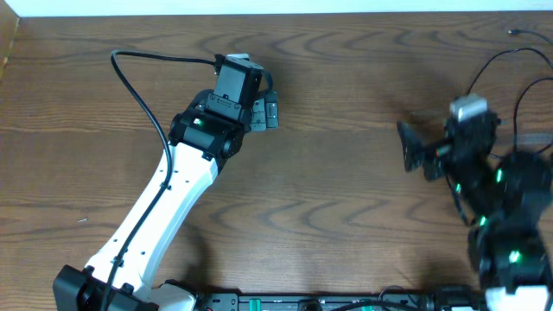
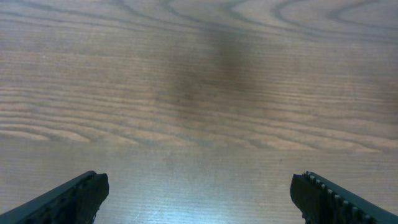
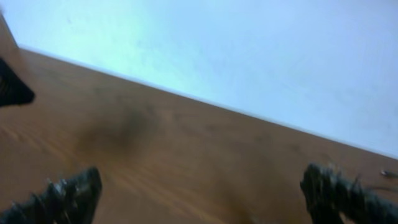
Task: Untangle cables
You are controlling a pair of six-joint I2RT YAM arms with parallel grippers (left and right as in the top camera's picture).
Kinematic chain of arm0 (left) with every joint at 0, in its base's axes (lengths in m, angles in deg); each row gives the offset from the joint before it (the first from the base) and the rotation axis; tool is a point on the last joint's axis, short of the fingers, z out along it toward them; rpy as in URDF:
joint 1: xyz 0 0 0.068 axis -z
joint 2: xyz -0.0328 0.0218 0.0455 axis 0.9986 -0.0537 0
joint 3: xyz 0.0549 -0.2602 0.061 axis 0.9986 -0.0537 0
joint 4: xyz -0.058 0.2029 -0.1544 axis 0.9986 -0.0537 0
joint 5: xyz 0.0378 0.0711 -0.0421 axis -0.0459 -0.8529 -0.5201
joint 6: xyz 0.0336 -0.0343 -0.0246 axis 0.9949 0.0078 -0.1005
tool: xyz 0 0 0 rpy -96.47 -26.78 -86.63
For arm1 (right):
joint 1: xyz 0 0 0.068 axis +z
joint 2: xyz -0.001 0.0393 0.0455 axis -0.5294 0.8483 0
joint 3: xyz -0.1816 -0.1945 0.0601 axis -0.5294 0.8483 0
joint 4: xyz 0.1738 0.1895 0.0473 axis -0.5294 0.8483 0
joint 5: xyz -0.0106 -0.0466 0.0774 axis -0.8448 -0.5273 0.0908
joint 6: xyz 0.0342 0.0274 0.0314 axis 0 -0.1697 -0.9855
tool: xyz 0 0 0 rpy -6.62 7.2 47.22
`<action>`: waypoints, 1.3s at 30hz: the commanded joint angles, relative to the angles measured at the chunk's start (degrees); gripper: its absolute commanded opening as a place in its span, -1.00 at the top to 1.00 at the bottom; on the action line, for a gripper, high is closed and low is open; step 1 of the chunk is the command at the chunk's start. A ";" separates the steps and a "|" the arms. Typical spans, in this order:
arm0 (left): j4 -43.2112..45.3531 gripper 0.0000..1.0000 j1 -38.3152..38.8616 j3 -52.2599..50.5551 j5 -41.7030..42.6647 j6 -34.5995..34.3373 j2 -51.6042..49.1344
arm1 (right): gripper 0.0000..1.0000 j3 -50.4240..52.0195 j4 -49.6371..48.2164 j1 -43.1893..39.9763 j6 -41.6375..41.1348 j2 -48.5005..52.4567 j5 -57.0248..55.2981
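Our left fingers (image 2: pixel 68 200) stand spread wide, gripping nothing, high over the table (image 1: pixel 346 216). Our right fingers (image 3: pixel 65 194) are likewise released and hold nothing, above the table's right side. A thin dark cord end (image 1: pixel 516 32) lies near the table's far right corner; we cannot tell whose it is.
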 commanded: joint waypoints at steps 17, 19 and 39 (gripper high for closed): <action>-0.20 -1.00 -0.13 0.33 -0.76 -0.24 -0.66 | -0.98 37.16 -16.94 1.25 0.35 -33.83 -1.92; -0.20 -1.00 -0.13 0.33 -0.76 -0.24 -0.66 | -0.99 38.29 -16.92 1.31 0.35 -35.50 -1.88; -0.20 -0.99 -0.13 0.33 -0.76 -0.24 -0.66 | -0.99 38.88 -6.38 1.66 0.37 -40.24 -1.14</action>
